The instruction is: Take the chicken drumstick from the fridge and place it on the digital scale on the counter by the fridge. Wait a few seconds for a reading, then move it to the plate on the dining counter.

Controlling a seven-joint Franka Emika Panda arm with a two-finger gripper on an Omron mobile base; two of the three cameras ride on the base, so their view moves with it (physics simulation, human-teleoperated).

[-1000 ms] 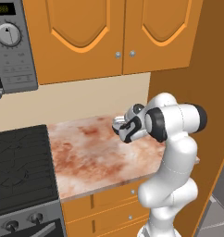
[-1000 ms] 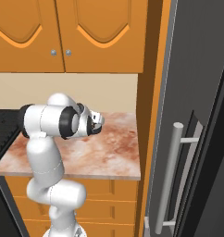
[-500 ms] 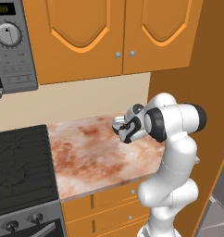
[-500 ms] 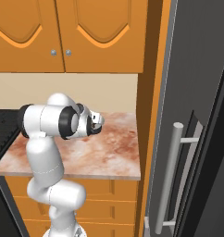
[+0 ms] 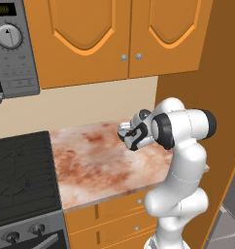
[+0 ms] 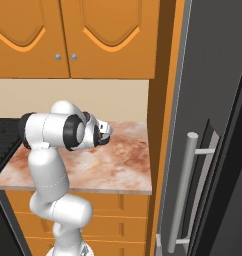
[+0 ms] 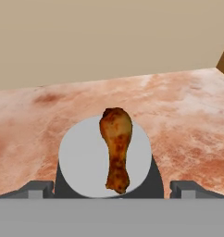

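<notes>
The chicken drumstick (image 7: 116, 147) lies lengthwise on the light grey top of the digital scale (image 7: 79, 157), thick end away from the hand. The scale rests on the pink-brown marbled counter (image 7: 183, 120). My gripper (image 7: 112, 190) hangs just short of the scale, open, its fingertips (image 7: 40, 188) wide apart on either side and touching nothing. Over the counter (image 5: 90, 160), the gripper (image 5: 127, 134) points toward the back wall. From the other side, the gripper (image 6: 106, 133) hovers above the counter (image 6: 118, 160), with the dark grey fridge (image 6: 213, 75) to its right.
A black stove (image 5: 20, 175) borders the counter on the left, with a microwave (image 5: 12, 48) above it. Orange wall cabinets (image 5: 114, 34) hang over the counter. An orange side panel (image 6: 165, 100) separates the counter from the fridge and its silver bar handle (image 6: 185, 190).
</notes>
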